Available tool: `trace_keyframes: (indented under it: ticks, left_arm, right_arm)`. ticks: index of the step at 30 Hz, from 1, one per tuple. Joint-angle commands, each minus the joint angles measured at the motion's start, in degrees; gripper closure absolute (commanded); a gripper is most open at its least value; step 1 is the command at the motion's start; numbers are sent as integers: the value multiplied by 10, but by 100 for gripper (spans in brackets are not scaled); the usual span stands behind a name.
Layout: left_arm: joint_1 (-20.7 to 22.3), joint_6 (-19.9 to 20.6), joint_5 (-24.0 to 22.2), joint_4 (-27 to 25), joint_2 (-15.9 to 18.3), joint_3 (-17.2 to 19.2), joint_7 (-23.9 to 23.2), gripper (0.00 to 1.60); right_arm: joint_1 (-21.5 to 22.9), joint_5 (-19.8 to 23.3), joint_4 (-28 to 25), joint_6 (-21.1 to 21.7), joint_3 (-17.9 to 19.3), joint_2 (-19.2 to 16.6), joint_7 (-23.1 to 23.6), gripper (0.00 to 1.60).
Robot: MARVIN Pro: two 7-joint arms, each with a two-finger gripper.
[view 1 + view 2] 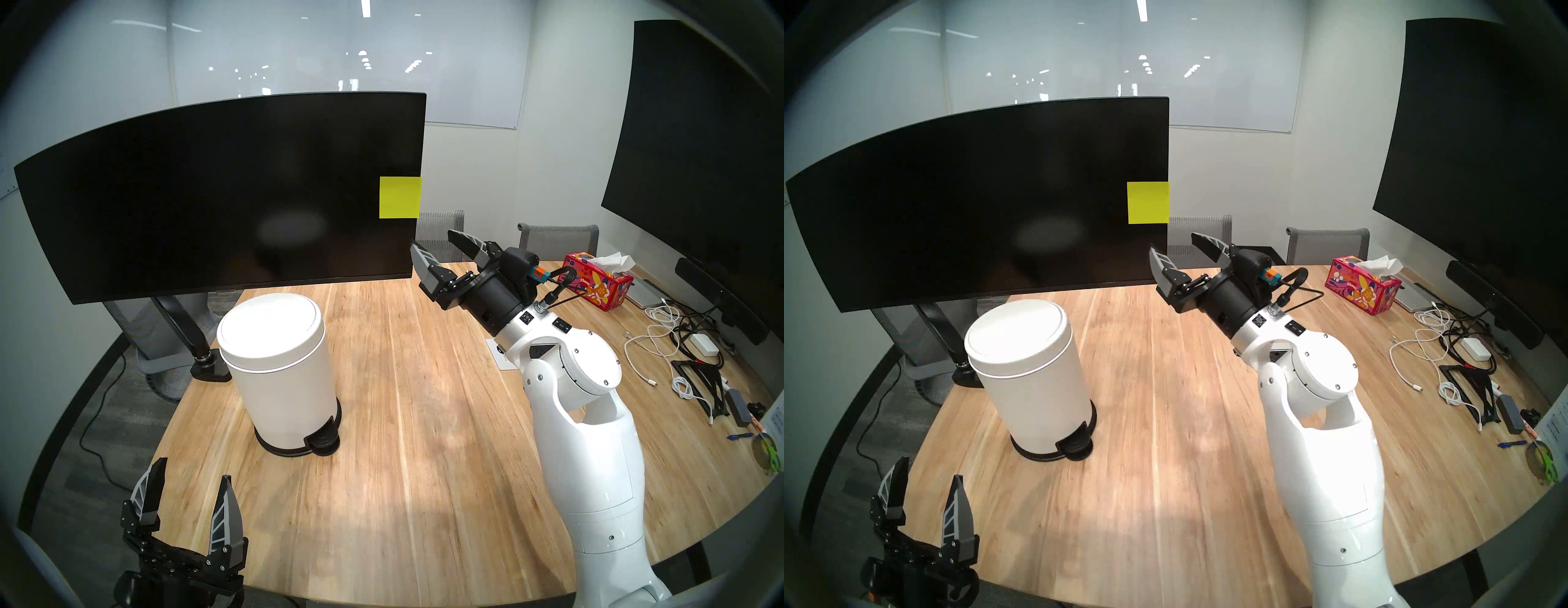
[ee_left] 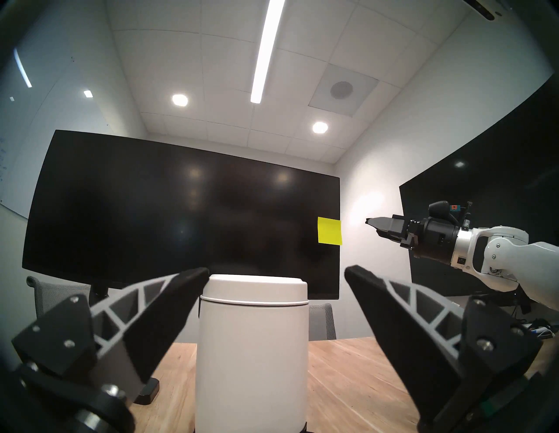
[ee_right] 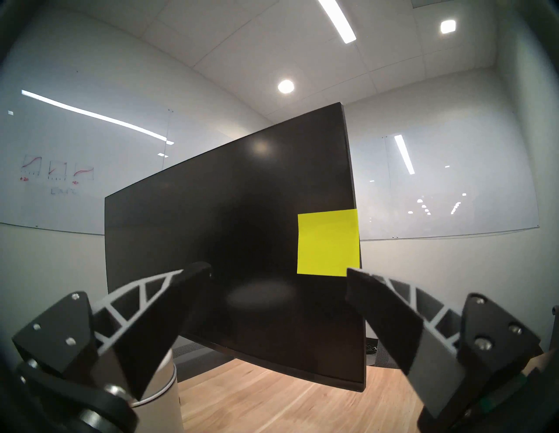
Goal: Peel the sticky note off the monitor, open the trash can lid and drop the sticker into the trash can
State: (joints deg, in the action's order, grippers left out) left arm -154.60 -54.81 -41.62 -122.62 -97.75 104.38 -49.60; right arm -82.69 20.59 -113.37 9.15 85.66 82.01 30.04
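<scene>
An office meeting room, by every sign: a big rounded light-wood conference table (image 1: 424, 424) fills the lower frame, grey mesh office chairs (image 1: 560, 242) tucked behind it at centre right. Glass whiteboards (image 3: 75, 169) on the pale walls, red graph sketches at the left of the right wrist view. Large black wall display (image 1: 700, 148) upper right; tiled ceiling with strip lights (image 2: 266, 51) overhead.

Head views look down; both wrist views look up, sharing the monitor (image 2: 181, 217).
</scene>
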Motion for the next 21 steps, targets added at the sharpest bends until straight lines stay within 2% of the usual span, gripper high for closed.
trace_keyframes:
  ticks: [1, 7, 14, 21]
  left_arm:
    - [-14, -2, -3, -14, 1, -4, -16, 0]
    - [-20, -2, -5, -18, -1, -9, -19, 0]
    - [-26, -2, -11, -18, -1, -4, -14, 0]
    - [-33, -2, -22, -19, -1, 7, -11, 0]
  right_arm:
    - [16, 17, -2, -9, 19, -13, 25, 0]
    - [11, 9, 8, -15, 6, -11, 33, 0]
    - [74, -8, 61, -3, -24, 6, 18, 0]
    - [109, -30, 100, -3, -30, 27, 4, 0]
